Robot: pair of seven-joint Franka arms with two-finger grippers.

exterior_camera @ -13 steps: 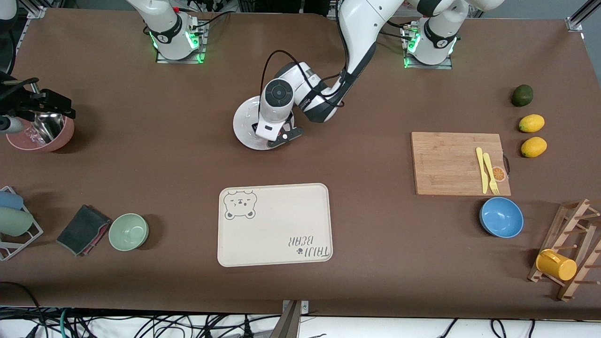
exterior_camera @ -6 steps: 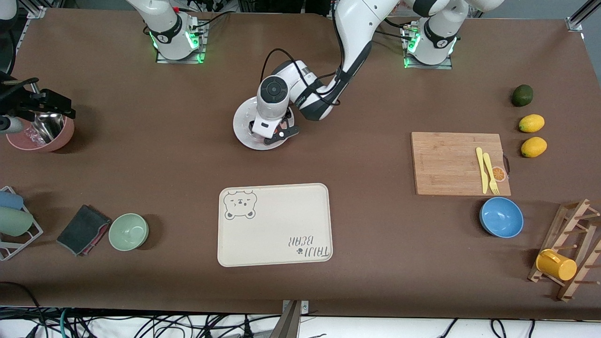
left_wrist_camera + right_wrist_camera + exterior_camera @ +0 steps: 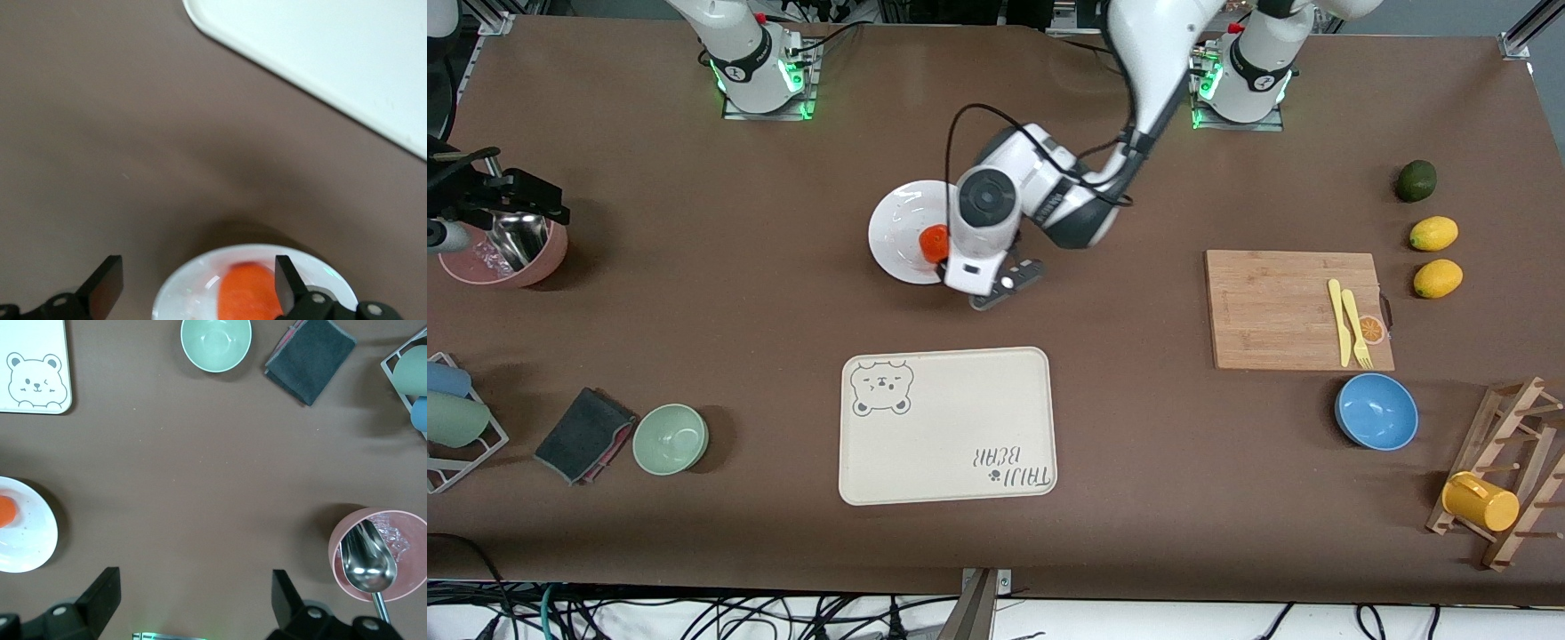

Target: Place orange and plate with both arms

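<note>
The white plate (image 3: 898, 227) lies mid-table, nearer the robot bases than the cream tray. On it, near the middle, rests the red-orange orange (image 3: 934, 243), free of any grip. My left gripper (image 3: 980, 267) hangs open just above the plate's rim toward the left arm's end. In the left wrist view the orange (image 3: 245, 293) sits on the plate (image 3: 183, 300) close to one finger of the left gripper (image 3: 198, 290), apart from both. My right gripper (image 3: 195, 600) waits open, high over bare table, with the plate (image 3: 27, 540) and orange (image 3: 5, 510) at that view's edge.
A cream bear tray (image 3: 947, 427) lies nearer the front camera than the plate. Toward the left arm's end are a cutting board (image 3: 1280, 307), a blue bowl (image 3: 1376, 411), two lemons and a mug rack. Toward the right arm's end are a green bowl (image 3: 671, 438), a dark cloth and a pink bowl (image 3: 507, 253).
My left gripper opened and let go of the orange, which now lies on the plate. The hand then drew back toward the left arm's end. The right arm has not moved.
</note>
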